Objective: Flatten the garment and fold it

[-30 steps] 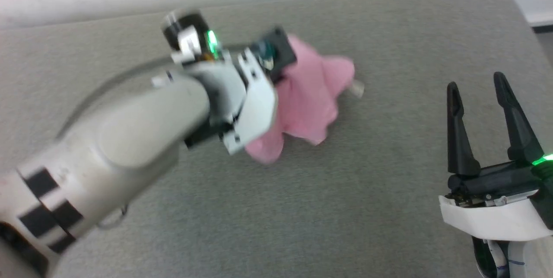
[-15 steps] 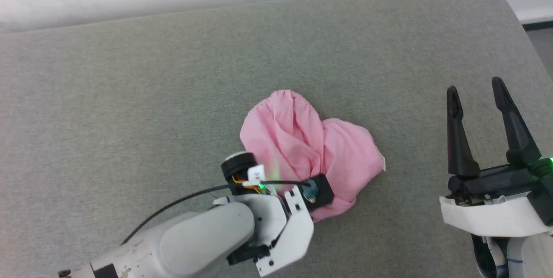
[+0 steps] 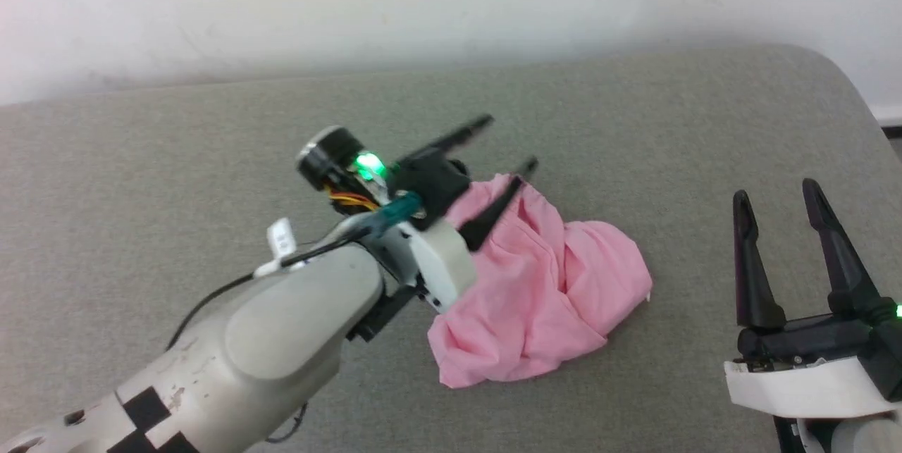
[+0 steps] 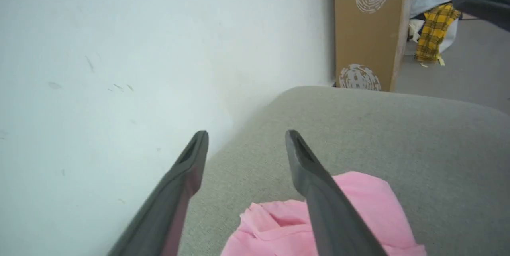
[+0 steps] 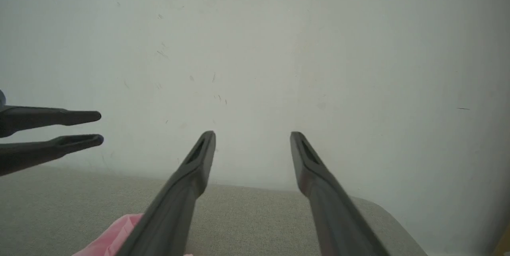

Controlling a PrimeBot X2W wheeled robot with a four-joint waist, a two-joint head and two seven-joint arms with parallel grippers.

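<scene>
My left end effector (image 3: 509,143), wide and empty, hovers over the far edge of the crumpled garment (image 3: 557,291), which lies mid-bench (image 3: 141,178) with open room all round, its left edge hidden by my wrist (image 3: 440,263); my right end effector (image 3: 775,192), also wide, stands well apart.

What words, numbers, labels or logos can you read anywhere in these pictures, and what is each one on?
No text can be read anywhere.
Small white tag at the edge of the pink shorts: too small to read.
White label on the cable by the left forearm: blurred, unreadable.
Cardboard box: white round swirl prints, no letters.
Black squares on that forearm: a pattern, no characters.
</scene>
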